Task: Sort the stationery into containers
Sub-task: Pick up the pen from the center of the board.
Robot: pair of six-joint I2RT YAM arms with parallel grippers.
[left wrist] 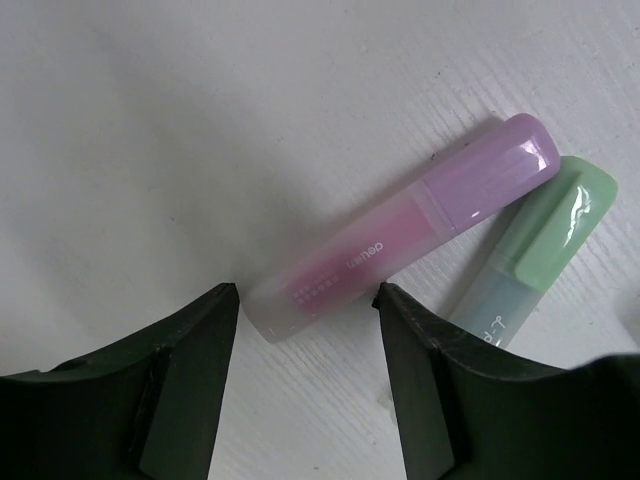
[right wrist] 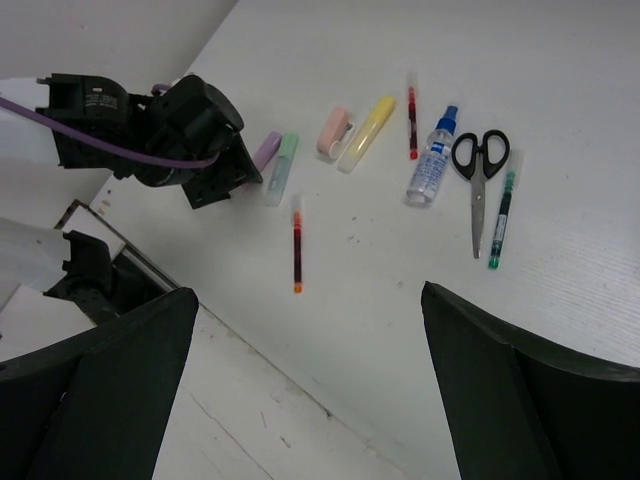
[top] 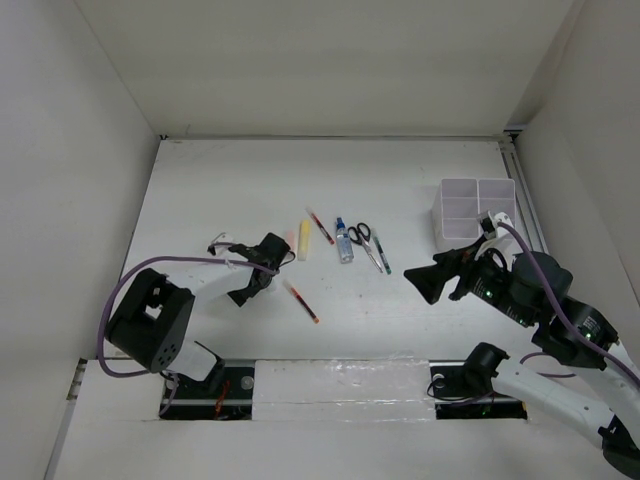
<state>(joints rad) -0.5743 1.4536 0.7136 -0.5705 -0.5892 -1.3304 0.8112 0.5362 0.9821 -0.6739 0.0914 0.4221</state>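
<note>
The pink stick [left wrist: 400,235] lay flat on the table [top: 400,320] at the left of the spread, side by side with the green stick [left wrist: 530,260], the two nearly touching only at their cap ends. In the left wrist view its long axis ran slantwise, from its pale body end between the fingers up and away to the right, where the darker cap pointed. So only that near end sat inside the left gripper [left wrist: 308,300], and it sat askew to the line on which the jaws meet rather than square across it. The jaws stood part-way open, one pad at each side of the stick's end. Whether they pressed on it or merely flanked it could not be told, and the stick looked to be resting on the table. A grip taken that far toward the end, and at that slant, would probably swivel the stick or nudge the green one beside it. The left arm was plainly the nearer. The right gripper [right wrist: 310,292] hung fully spread and empty, well apart on the other side of the table, near the white organizer [top: 440,225]. From above, the left gripper's body hid both sticks. The wrist view cut off the green stick's near end behind the right finger. The organizer's far compartments were hard to read at that size.
</note>
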